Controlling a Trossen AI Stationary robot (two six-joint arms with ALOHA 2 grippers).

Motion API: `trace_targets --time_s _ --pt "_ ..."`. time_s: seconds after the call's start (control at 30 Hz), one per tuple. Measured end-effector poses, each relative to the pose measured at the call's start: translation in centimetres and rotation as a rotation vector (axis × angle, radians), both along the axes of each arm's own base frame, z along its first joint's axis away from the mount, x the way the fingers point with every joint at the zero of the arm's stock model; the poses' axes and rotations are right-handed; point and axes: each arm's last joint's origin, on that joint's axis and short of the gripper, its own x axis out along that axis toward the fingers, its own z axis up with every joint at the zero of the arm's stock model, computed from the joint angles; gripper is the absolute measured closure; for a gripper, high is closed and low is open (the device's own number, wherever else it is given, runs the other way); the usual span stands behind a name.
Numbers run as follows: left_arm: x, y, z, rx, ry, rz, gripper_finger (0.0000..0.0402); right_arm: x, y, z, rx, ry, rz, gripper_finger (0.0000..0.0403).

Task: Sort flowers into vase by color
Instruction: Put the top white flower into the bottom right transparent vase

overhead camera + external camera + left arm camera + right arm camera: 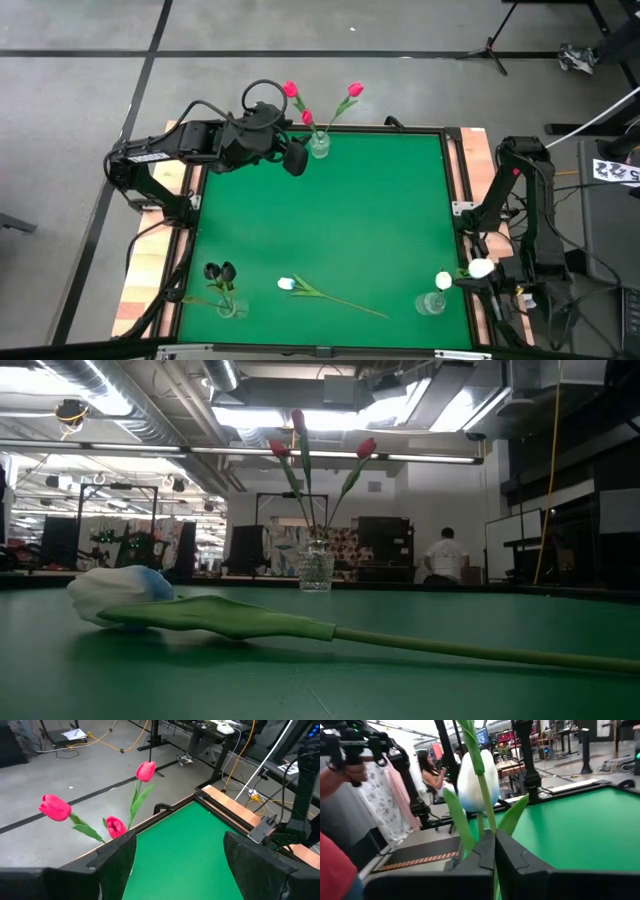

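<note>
Matt green felt-like table top (350, 220), clear glossy glass vases (319, 146), bare wooden side boards (150, 285), matt dark plastic left tool (175, 865).

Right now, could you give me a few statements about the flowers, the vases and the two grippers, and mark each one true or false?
1. The vase at the table's far edge holds three pink-red tulips. True.
2. The right gripper is open and empty. False: it is shut on a white tulip's stem.
3. A white tulip lies loose on the green mat. True.
4. The dark tulips stand in the same vase as the pink-red ones. False: they are in a separate vase at the near left corner.
5. The left gripper is open, beside the vase of pink-red tulips. True.
</note>
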Motion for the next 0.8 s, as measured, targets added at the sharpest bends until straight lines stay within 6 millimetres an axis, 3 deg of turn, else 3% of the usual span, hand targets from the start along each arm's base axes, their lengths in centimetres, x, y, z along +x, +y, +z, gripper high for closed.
trace_targets --time_s 0.5,0.8 --pt "0.0 0.0 0.0 0.007 0.0 0.011 0.0108 0.6 -0.4 -0.2 -0.048 0.0 -0.027 0.0403" --pt "0.0 0.1 0.0 0.015 0.0 0.024 0.0108 0.9 -0.8 1.5 0.085 0.002 -0.045 0.0403"
